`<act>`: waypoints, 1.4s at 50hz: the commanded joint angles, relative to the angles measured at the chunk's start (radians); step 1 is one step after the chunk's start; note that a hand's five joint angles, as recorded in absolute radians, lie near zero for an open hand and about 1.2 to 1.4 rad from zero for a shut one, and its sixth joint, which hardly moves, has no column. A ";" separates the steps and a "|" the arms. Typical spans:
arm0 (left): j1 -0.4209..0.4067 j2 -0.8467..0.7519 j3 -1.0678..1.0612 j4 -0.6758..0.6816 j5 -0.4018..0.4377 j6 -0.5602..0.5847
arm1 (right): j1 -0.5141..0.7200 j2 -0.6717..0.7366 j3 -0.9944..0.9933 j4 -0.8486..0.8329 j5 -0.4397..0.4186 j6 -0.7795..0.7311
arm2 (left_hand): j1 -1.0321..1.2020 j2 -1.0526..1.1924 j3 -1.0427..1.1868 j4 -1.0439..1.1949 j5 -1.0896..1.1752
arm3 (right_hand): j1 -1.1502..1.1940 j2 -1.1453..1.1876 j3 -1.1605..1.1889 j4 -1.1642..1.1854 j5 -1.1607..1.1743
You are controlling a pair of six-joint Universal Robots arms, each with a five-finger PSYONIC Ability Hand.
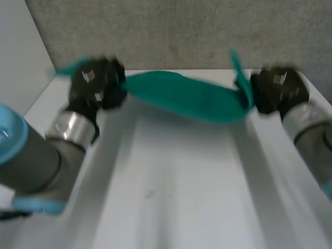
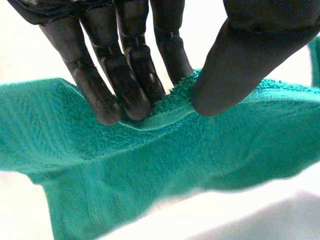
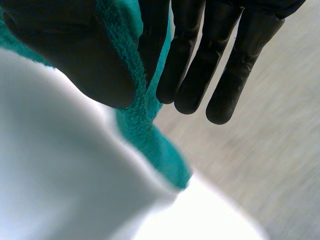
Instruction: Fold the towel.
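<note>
Left robot hand (image 2: 125,75) pinches the towel (image 2: 150,165) by its hem — right robot hand (image 3: 85,55) pinches another edge.

Looks like a robot lab bench: white table (image 1: 171,181), grey wall (image 1: 171,31) behind

White table (image 1: 176,176), teal towel (image 1: 187,98) near its far edge

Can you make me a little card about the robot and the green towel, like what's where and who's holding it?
Towel: green, stretched between both hands, sagging a bit in the middle
Left hand: fingers and thumb pinch the hemmed edge at one end
Right hand: thumb and fingers pinch the other end
Table: white, under the towel
</note>
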 commanded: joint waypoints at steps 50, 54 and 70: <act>-0.026 -0.114 -0.130 -0.137 0.023 0.163 | 0.142 0.466 -0.312 0.429 -0.302 -0.854 | 0.250 0.200 0.205 0.201 0.271 | -0.445 -0.650 -0.656 -0.668 -0.637; -0.025 -0.114 -0.128 -0.137 0.023 0.163 | 0.139 0.468 -0.312 0.397 -0.298 -0.854 | 0.250 0.200 0.205 0.201 0.271 | -0.412 -0.618 -0.624 -0.635 -0.604; -0.025 -0.114 -0.128 -0.137 0.023 0.163 | 0.136 0.469 -0.306 0.385 -0.295 -0.846 | 0.250 0.200 0.205 0.201 0.271 | -0.013 -0.218 -0.224 -0.236 -0.205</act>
